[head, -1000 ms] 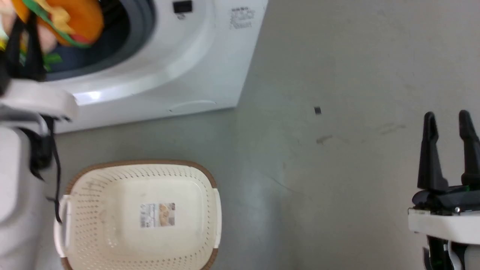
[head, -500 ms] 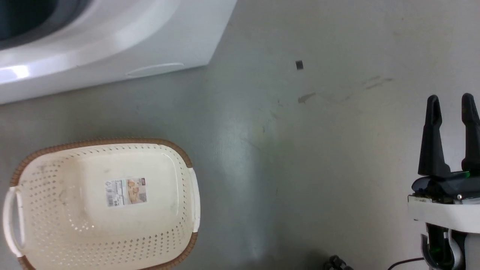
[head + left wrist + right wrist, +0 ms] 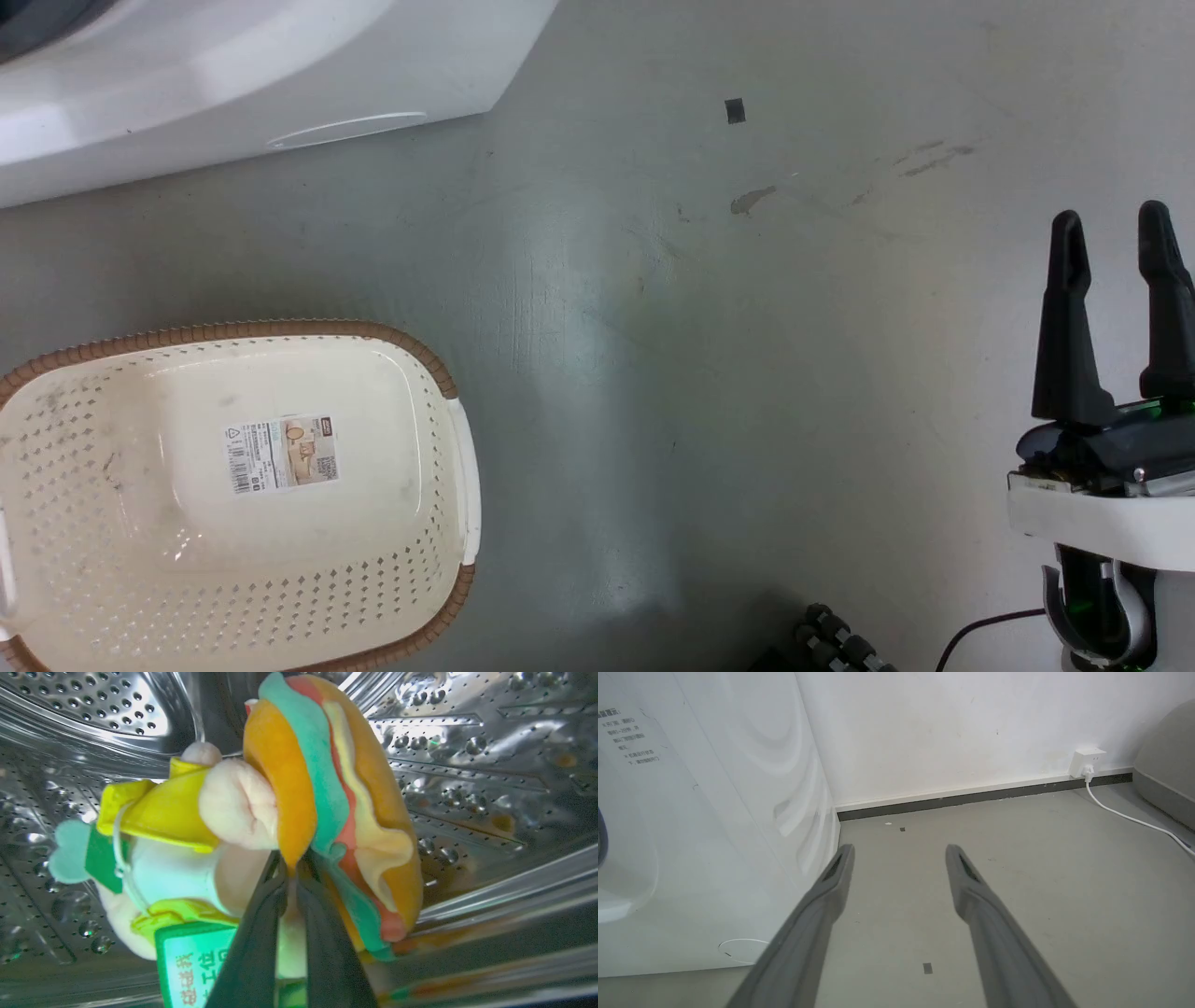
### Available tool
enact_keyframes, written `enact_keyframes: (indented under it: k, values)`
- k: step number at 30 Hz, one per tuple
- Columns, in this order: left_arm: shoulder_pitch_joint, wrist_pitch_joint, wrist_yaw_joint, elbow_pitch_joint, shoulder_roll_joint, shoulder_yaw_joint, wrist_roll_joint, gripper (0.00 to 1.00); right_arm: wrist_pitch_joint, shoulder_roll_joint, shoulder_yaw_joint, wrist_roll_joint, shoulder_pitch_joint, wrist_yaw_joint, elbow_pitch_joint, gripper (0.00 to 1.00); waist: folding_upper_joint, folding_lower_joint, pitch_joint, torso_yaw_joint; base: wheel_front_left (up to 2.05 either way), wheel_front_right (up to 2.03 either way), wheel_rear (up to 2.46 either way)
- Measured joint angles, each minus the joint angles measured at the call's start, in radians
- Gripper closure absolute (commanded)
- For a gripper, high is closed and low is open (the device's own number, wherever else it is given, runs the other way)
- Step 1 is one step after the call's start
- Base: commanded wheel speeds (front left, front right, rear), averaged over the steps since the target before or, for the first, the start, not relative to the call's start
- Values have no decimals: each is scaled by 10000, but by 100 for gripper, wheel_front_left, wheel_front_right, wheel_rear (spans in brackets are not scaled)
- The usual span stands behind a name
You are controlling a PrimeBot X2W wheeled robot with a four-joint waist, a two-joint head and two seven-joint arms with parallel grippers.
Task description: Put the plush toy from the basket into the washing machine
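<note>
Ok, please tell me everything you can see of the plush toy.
The plush toy is a soft hamburger: orange bun with green, red and pale yellow layers, joined to a small pink figure in yellow with a green tag. It hangs on edge inside the holed steel drum, its bun edge pinched by the shut left pincer.

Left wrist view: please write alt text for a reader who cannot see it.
The left hand is shut on the orange bun of the plush toy, holding it inside the perforated steel drum of the washing machine. A green tag shows at the lower left.
</note>
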Motion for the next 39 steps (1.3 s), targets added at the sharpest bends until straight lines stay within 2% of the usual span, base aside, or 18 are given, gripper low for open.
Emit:
enact_keyframes:
  k: [2,3,4,9,14,19,25,32,39]
  values:
    - [-104,-15,-67,284,-33,-94,-82,100,0,0,-2,0,-5,0,0,0,0,0,2,20,0,0,0]
    - [-149,-69,-109,393,-40,-155,-81,78,0,2,-6,0,-12,0,2,0,0,0,-4,34,0,0,0]
    - [-189,-174,-113,495,-54,-217,-71,0,0,2,-12,0,-38,0,2,0,0,0,-16,49,0,0,0]
    - [-173,-882,-155,1072,-174,-451,-52,0,0,2,-56,-23,-151,0,13,0,0,0,-287,154,0,0,0]
    - [303,-1983,-174,1463,-577,-667,-59,0,0,0,-157,-255,-149,0,17,0,0,-1,-886,337,0,0,0]
    - [1467,-3085,-134,1847,-1267,-765,-265,0,0,2,-213,-669,-46,0,63,0,0,-1,-1819,605,0,0,0]
    - [3117,-4259,144,1703,-2301,-842,-602,0,0,0,-324,-1106,629,0,148,0,0,-2,-3118,1107,0,0,0]
    - [5113,-4625,594,132,-3375,-746,-1037,0,0,2,-422,-1390,1466,0,297,0,0,-3,-4515,1976,0,0,0]
    - [7671,-4686,1106,-2533,-3831,-604,-1225,0,0,2,-453,-1434,2052,0,370,0,0,-3,-5797,2753,0,0,0]
